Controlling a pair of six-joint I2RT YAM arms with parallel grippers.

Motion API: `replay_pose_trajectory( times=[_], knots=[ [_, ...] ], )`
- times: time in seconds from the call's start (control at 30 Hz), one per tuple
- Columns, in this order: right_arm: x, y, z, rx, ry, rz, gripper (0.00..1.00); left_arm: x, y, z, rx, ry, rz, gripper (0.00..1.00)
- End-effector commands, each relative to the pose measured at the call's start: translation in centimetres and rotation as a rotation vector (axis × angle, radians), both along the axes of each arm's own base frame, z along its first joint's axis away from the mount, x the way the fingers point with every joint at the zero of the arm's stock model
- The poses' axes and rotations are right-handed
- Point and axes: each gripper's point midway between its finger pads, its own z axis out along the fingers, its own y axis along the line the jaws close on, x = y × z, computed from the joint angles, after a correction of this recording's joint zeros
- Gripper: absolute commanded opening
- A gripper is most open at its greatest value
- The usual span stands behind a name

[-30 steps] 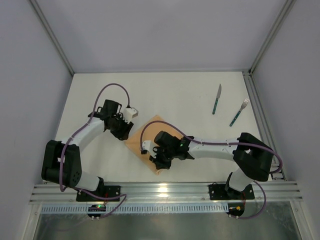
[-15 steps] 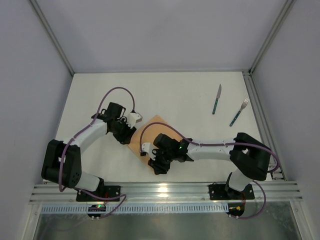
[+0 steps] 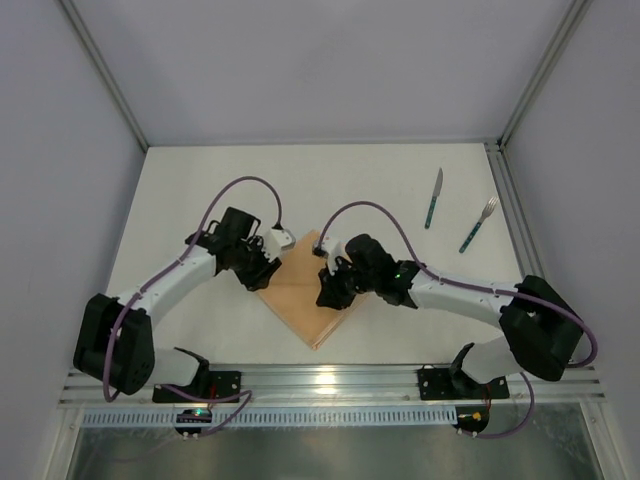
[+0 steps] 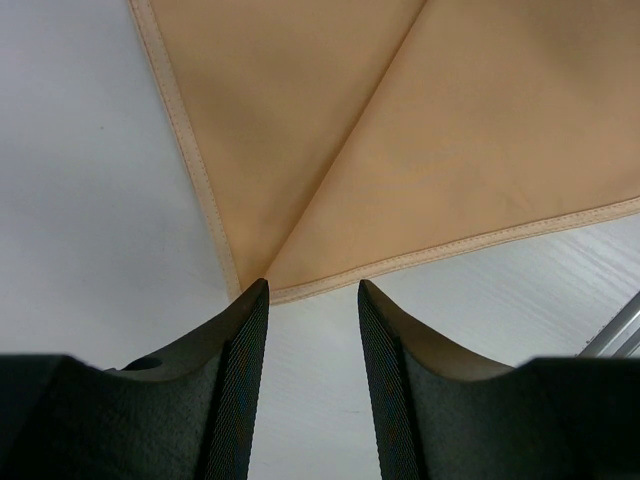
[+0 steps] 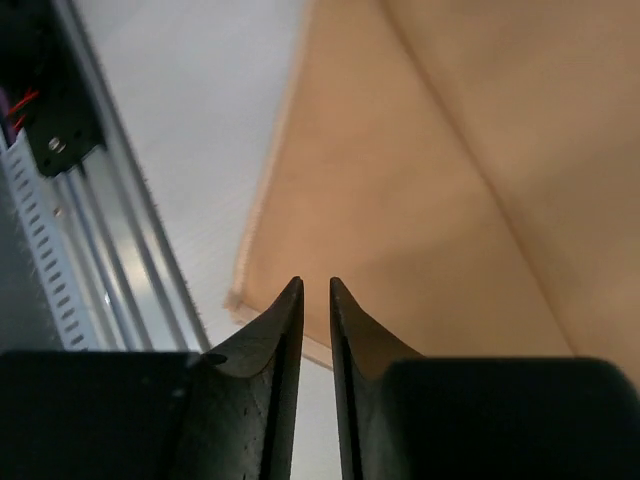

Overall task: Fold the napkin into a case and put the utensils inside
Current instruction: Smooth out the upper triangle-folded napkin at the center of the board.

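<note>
The peach-orange napkin (image 3: 298,302) lies folded flat near the table's front, with a diagonal fold line across it (image 4: 400,130). My left gripper (image 3: 262,274) is open at the napkin's left corner. In the left wrist view its fingertips (image 4: 312,290) frame the hemmed corner with only bare table between them. My right gripper (image 3: 327,293) hovers over the napkin's right half. Its jaws (image 5: 317,285) stand a narrow gap apart with nothing in them, above the cloth (image 5: 420,180). The knife (image 3: 433,198) and the fork (image 3: 478,225), both teal-handled, lie at the far right.
A metal rail (image 3: 330,380) runs along the table's near edge, close to the napkin's front corner, and shows in the right wrist view (image 5: 90,250). Frame posts and grey walls border the white table (image 3: 350,190) on the left, right and far side.
My right gripper has opened, let go of the napkin's front part and moved away from the rail to the napkin's right half. The left gripper has shifted slightly right toward the left corner.
</note>
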Motion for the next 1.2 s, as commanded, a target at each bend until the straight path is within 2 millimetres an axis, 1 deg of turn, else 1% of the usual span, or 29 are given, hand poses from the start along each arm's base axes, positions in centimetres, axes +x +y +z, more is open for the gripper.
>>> replay_pose_trajectory(
  times=[0.0, 0.03, 0.07, 0.1, 0.13, 0.2, 0.23, 0.3, 0.33, 0.37, 0.47, 0.57, 0.67, 0.77, 0.8, 0.83, 0.87, 0.9, 0.93, 0.97, 1.0, 1.07, 1.1, 1.13, 1.17],
  knots=[
    [3.6, -2.6, -1.8, 0.041, 0.148, -0.277, 0.19, -0.1, 0.3, -0.7, 0.025, -0.004, -0.01, 0.43],
    [5.0, -3.8, -2.3, 0.037, 0.162, -0.345, 0.17, -0.3, 0.1, -1.3, 0.035, 0.011, -0.02, 0.43],
    [5.3, -4.4, -2.9, 0.03, 0.177, -0.378, 0.14, -0.6, 0.2, -1.8, 0.05, 0.019, -0.024, 0.43],
    [6.1, -4.8, -3.1, 0.04, 0.175, -0.409, 0.13, -0.7, 0.2, -2.1, 0.058, 0.019, -0.031, 0.43],
    [6.7, -5.5, -3.6, 0.038, 0.2, -0.454, 0.13, -0.8, 0.2, -2.6, 0.083, 0.017, -0.039, 0.43],
    [7.5, -6.1, -4.2, 0.032, 0.212, -0.506, 0.11, -0.9, 0.2, -3.2, 0.104, 0.008, -0.048, 0.43],
    [8.0, -7.0, -5.1, 0.012, 0.224, -0.55, 0.11, -1.1, 0.1, -3.5, 0.115, 0.011, -0.055, 0.43],
    [8.1, -7.9, -6.1, -0.013, 0.237, -0.588, 0.11, -1.0, 0.3, -3.9, 0.127, 0.008, -0.053, 0.43],
    [7.9, -8.5, -7.0, -0.029, 0.253, -0.606, 0.11, -1.0, 0.4, -4.1, 0.134, 0.009, -0.055, 0.42],
    [8.3, -9.0, -7.2, -0.028, 0.254, -0.63, 0.11, -1.1, 0.6, -4.3, 0.144, 0.012, -0.055, 0.42],
    [8.5, -10.2, -8.4, -0.047, 0.274, -0.676, 0.1, -1.2, 0.9, -5.1, 0.166, 0.018, -0.058, 0.42],
    [8.6, -10.6, -8.9, -0.058, 0.282, -0.69, 0.1, -1.2, 1.2, -5.7, 0.185, 0.021, -0.058, 0.42],
    [8.6, -10.5, -8.9, -0.052, 0.287, -0.69, 0.1, -1.1, 1.1, -5.7, 0.182, 0.02, -0.063, 0.41],
    [8.8, -10.3, -8.4, -0.042, 0.286, -0.685, 0.1, -1.6, -0.2, -4.4, 0.128, 0.011, -0.121, 0.41],
    [8.8, -10.2, -8.3, -0.039, 0.286, -0.683, 0.1, -1.9, -1.0, -3.1, 0.096, -0.025, -0.158, 0.41],
    [9.0, -10.0, -8.1, -0.035, 0.282, -0.679, 0.1, -2.8, -1.7, -2.2, 0.062, -0.023, -0.201, 0.42],
    [9.0, -10.0, -8.0, -0.034, 0.283, -0.677, 0.1, -2.8, -2.3, -1.0, 0.042, -0.06, -0.24, 0.43],
    [9.1, -10.0, -8.1, -0.035, 0.284, -0.678, 0.1, -3.4, -3.4, 0.9, 0.002, -0.12, -0.285, 0.45],
    [9.1, -9.9, -8.2, -0.037, 0.288, -0.678, 0.1, -4.4, -4.0, 1.8, -0.033, -0.116, -0.324, 0.46],
    [9.2, -9.9, -8.1, -0.032, 0.286, -0.677, 0.1, -4.6, -4.8, 3.2, -0.059, -0.136, -0.354, 0.47],
    [9.2, -9.8, -8.2, -0.031, 0.29, -0.68, 0.1, -5.4, -5.6, 3.7, -0.069, -0.121, -0.379, 0.51],
    [9.3, -9.8, -8.3, -0.029, 0.29, -0.682, 0.1, -6.2, -6.5, 3.3, -0.051, -0.116, -0.42, 0.55],
    [9.4, -9.7, -8.3, -0.03, 0.291, -0.682, 0.1, -7.7, -7.8, 2.8, -0.036, -0.13, -0.499, 0.6],
    [9.4, -9.6, -8.4, -0.031, 0.295, -0.683, 0.1, -8.6, -8.4, 2.1, -0.016, -0.145, -0.548, 0.64],
    [9.5, -9.6, -8.5, -0.031, 0.297, -0.685, 0.1, -8.8, -8.5, 1.5, 0.038, -0.182, -0.577, 0.66]
  ],
)
